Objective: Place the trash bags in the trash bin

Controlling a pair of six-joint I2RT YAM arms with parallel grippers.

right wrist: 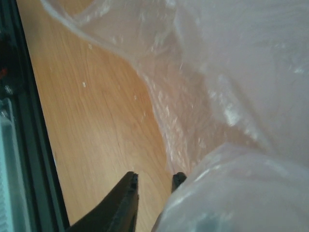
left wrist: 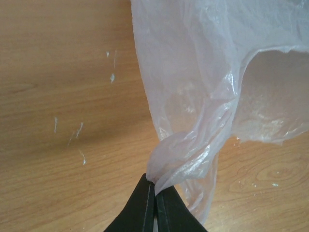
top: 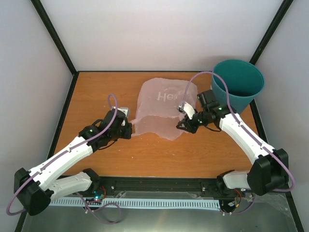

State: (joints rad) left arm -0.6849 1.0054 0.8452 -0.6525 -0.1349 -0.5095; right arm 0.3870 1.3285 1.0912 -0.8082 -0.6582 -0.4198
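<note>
The pale-pink translucent trash bag [top: 161, 108] is held up off the wooden table at its near end, white lettering up. My left gripper [top: 129, 129] is shut on a twisted bit of the bag's near-left corner; the left wrist view shows the closed fingertips [left wrist: 155, 189] pinching the plastic [left wrist: 193, 116]. My right gripper [top: 183, 126] sits at the bag's near-right edge with jaws open; in the right wrist view [right wrist: 154, 180] one finger rests over bare wood and the other is partly covered by bag plastic [right wrist: 231, 96]. The teal trash bin [top: 237, 84] stands upright at the far right, behind the right arm.
Black frame posts and white walls enclose the table [top: 96, 92]. A black rail [right wrist: 29, 121] runs along the table edge in the right wrist view. Bare wood lies left of the bag.
</note>
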